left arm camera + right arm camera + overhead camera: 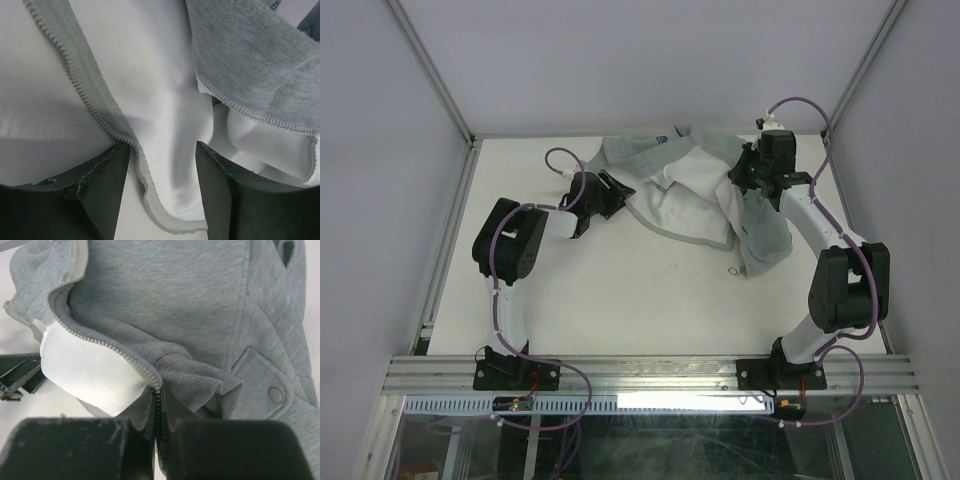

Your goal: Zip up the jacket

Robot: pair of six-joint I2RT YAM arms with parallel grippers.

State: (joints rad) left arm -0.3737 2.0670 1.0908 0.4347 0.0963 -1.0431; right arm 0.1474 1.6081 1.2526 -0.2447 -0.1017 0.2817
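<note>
The pale grey-green jacket [705,190] lies rumpled and open at the back of the table, white lining up. My left gripper [617,193] is open at its left edge. In the left wrist view the jacket's zipper edge [112,127] and a fold of white lining [175,165] hang between the open fingers [220,195]. My right gripper [745,180] is shut on the jacket's other zipper edge [158,405], with the teeth [105,342] running up and left from the jaws. A sleeve [765,240] lies beside the right arm. The metal zipper pull is not visible.
A small dark mark or object [734,269] lies on the white table [620,300] near the sleeve's end. A snap button [274,394] sits on a jacket flap. Grey walls and metal rails [445,250] enclose the table.
</note>
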